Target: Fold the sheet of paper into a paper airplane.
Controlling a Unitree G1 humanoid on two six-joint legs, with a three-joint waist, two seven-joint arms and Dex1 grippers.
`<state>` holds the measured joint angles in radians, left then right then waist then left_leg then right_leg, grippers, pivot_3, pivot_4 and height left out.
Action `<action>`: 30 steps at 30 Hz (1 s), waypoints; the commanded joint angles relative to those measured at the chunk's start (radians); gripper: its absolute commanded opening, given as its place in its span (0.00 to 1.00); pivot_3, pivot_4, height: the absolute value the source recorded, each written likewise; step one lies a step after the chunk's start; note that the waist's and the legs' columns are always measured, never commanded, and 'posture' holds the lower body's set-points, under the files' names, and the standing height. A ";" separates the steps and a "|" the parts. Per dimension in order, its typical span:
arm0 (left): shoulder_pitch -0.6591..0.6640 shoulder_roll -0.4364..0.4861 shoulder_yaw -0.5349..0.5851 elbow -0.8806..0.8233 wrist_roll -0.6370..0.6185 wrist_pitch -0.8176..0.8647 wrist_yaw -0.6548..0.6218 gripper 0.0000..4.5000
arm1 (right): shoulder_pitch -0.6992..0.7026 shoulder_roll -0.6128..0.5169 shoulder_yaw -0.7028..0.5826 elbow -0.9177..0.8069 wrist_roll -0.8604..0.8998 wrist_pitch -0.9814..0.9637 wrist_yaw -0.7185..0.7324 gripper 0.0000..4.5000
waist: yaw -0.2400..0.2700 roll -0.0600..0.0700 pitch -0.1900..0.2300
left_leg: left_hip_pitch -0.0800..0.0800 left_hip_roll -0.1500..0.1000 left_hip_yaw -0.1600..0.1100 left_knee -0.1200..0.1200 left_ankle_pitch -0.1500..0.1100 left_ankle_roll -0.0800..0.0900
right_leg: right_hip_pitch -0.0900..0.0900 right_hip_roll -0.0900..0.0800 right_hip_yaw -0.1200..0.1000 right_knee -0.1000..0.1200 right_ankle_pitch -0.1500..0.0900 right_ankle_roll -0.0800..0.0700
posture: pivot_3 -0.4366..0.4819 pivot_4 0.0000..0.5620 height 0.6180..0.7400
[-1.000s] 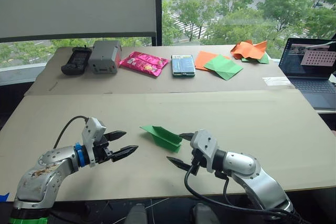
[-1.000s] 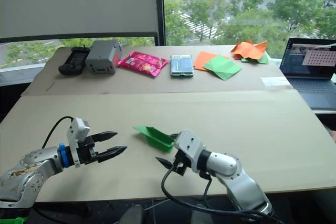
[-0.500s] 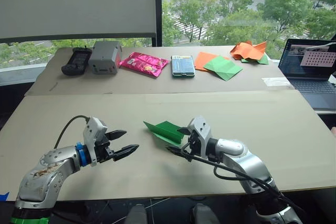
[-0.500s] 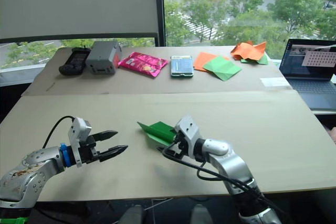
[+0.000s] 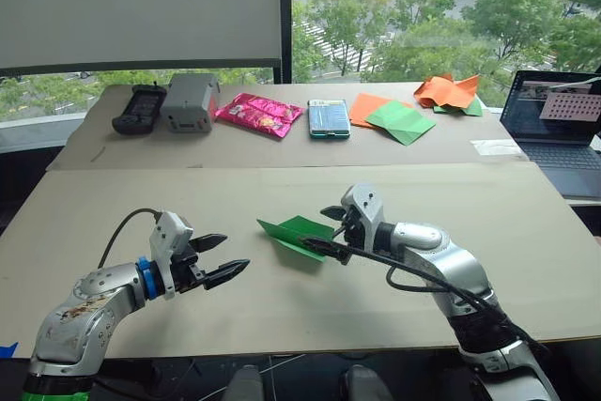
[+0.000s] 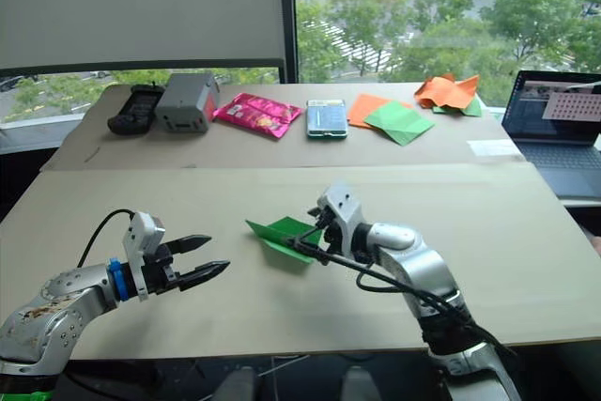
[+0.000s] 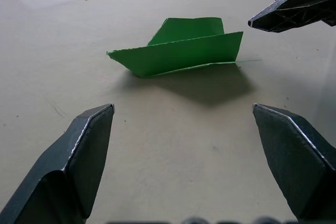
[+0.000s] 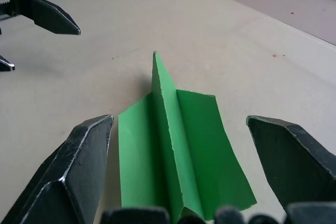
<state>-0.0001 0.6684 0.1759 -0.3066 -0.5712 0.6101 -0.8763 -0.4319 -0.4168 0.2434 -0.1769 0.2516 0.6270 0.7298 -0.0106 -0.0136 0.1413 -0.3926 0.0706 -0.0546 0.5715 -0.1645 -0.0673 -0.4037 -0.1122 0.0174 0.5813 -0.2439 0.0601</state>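
Both grippers stand wide open over the near part of the table (image 5: 526, 260). On the robot's left, the left gripper (image 5: 222, 256) hangs above bare tabletop, its 2 fingers spread and aimed at the paper airplane (image 5: 298, 236), a gap of table between them. The right gripper (image 5: 323, 229) sits at the airplane's blunt back end, 1 finger on either side of it; whether they touch the paper I cannot tell. The airplane lies on the table between the 2 grippers, a bright green folded wedge with its pointed nose toward the left gripper and a raised centre fold between 2 flatter flaps.

Along the far side of the table, from the robot's left to right: a black handset (image 5: 137, 107), a grey box (image 5: 191, 102), a pink packet (image 5: 258, 113), a small flat blue-grey box, a flat orange sheet (image 5: 364, 105) partly under a dull green sheet (image 5: 401, 120), then a crumpled orange-and-green heap (image 5: 449, 92). A laptop (image 5: 554, 124) stands open at the far right.
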 commanded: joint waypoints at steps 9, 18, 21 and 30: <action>0.007 0.004 0.007 -0.043 -0.004 -0.015 0.009 1.00 | 0.003 -0.010 0.077 0.058 -0.089 -0.152 0.043 1.00 | -0.002 -0.002 -0.001 | 0.004 0.000 0.000 0.001 0.000 0.000 | 0.000 0.000 0.002 0.013 0.000 0.000 | 0.48 0.27 0.82; 0.006 0.007 0.012 -0.048 -0.012 -0.006 0.015 1.00 | 0.005 -0.001 0.071 0.076 -0.095 -0.160 0.040 0.58 | -0.001 -0.002 -0.001 | 0.004 0.000 0.000 0.001 0.000 0.000 | 0.000 0.000 0.002 0.013 0.000 0.000 | 0.48 0.27 0.82; 0.006 0.009 0.012 -0.047 -0.014 -0.004 0.015 1.00 | 0.009 -0.002 0.069 0.065 -0.089 -0.150 0.041 0.35 | -0.002 -0.002 -0.001 | 0.004 0.000 0.000 0.001 0.000 0.000 | 0.000 0.000 0.002 0.013 0.000 0.000 | 0.48 0.27 0.82; 0.006 0.014 0.007 -0.046 -0.011 0.001 0.015 1.00 | 0.012 -0.005 0.062 0.031 -0.062 -0.092 0.049 0.13 | -0.002 -0.002 -0.001 | 0.004 0.000 0.000 0.001 0.000 0.000 | 0.000 0.000 0.002 0.013 0.000 0.000 | 0.48 0.27 0.82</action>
<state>0.0104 0.6698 0.1747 -0.3194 -0.5734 0.6138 -0.8630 -0.4157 -0.4210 0.3322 -0.1034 0.1774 0.5318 0.7758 -0.0123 -0.0153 0.1407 -0.3884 0.0703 -0.0549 0.5725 -0.1642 -0.0669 -0.4035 -0.1119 0.0190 0.5943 -0.2438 0.0603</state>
